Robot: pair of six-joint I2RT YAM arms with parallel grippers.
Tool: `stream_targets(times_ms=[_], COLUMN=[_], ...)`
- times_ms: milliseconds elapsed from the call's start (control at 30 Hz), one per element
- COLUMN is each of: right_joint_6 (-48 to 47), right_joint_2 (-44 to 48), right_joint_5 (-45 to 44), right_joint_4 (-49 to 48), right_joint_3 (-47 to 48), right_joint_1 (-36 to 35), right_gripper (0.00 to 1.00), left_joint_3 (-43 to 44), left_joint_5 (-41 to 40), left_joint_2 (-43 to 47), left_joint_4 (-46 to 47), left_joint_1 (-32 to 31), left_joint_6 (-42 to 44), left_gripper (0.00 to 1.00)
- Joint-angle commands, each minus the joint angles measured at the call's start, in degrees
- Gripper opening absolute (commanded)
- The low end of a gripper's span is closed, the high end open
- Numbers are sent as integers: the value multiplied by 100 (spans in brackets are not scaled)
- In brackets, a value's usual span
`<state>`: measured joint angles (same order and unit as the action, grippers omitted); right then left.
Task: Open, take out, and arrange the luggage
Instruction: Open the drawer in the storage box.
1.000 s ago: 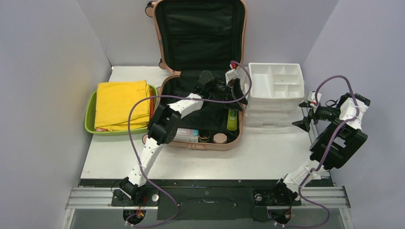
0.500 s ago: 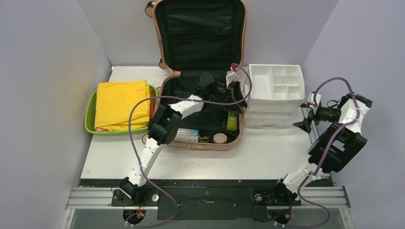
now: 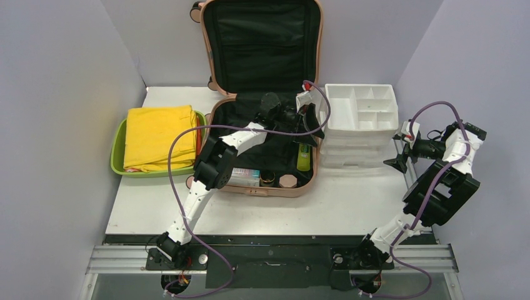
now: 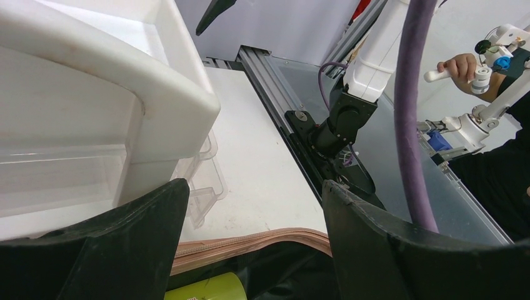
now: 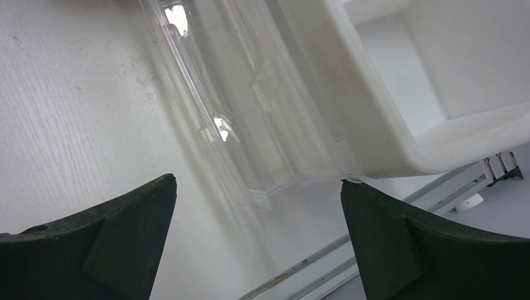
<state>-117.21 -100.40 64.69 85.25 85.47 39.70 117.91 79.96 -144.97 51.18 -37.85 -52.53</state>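
The salmon-pink luggage (image 3: 267, 191) lies open at the back middle, its black-lined lid propped against the wall. In its base lie a lime-green bottle (image 3: 304, 157), a small box (image 3: 245, 177), a dark round jar (image 3: 269, 179) and a pink cap (image 3: 287, 181). My left gripper (image 3: 310, 122) hovers over the base's right side, open and empty. In the left wrist view the gripper (image 4: 255, 186) frames the luggage's zipper rim (image 4: 250, 240) and the bottle (image 4: 200, 289). My right gripper (image 3: 400, 150) hangs open and empty, just right of the white organizer (image 3: 361, 112).
The white organizer (image 4: 94, 75) sits on clear drawers (image 5: 250, 125) right of the luggage, close to both grippers. A green tub (image 3: 119, 156) holding folded yellow cloth (image 3: 159, 137) stands at the left. Grey walls close in three sides.
The right arm has shifted very slightly. The left gripper holds its place over the luggage, still open.
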Motion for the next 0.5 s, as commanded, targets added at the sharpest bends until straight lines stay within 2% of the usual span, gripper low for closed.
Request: stream_targets(times_ms=[0, 167, 333, 467], right_joint_6=[-2288, -2231, -2365, -2370], right_joint_2=[376, 490, 408, 70], right_joint_5=[708, 805, 815, 1050], right_joint_4=[473, 471, 467, 469], right_joint_3=[18, -137, -302, -46], right_joint_1=[-269, -283, -371, -454], right_gripper=[100, 100, 100, 100], left_joint_3=[136, -61, 500, 1227], left_joint_5=[-21, -62, -242, -556], left_joint_2=[354, 347, -37, -364], left_joint_4=[265, 440, 212, -840], left_joint_1=[-200, -202, -126, -74], left_joint_6=[-55, -77, 83, 929], left_gripper=[75, 75, 75, 75])
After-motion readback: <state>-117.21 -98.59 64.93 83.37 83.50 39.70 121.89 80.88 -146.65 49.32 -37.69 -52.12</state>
